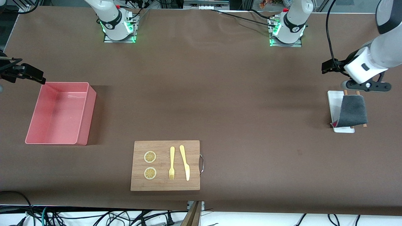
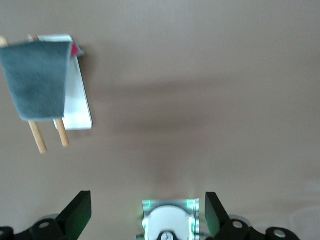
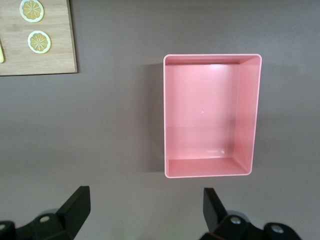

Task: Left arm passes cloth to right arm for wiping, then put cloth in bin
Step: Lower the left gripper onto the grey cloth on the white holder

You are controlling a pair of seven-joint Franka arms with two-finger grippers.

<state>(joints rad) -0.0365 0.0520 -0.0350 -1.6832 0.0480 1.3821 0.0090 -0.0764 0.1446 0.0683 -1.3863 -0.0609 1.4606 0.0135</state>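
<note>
Just below my left gripper (image 2: 145,212), jaws spread, the cloth (image 1: 352,111) drapes a white tray (image 1: 334,103). My right gripper (image 3: 145,212) waits open over the bin (image 3: 212,116).

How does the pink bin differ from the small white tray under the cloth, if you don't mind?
The bin is pink with raised walls; the white tray is flat. The bin holds nothing, whereas the tray carries two wooden sticks and the draped grey cloth. The bin is much larger. Both are rectangular.
</note>
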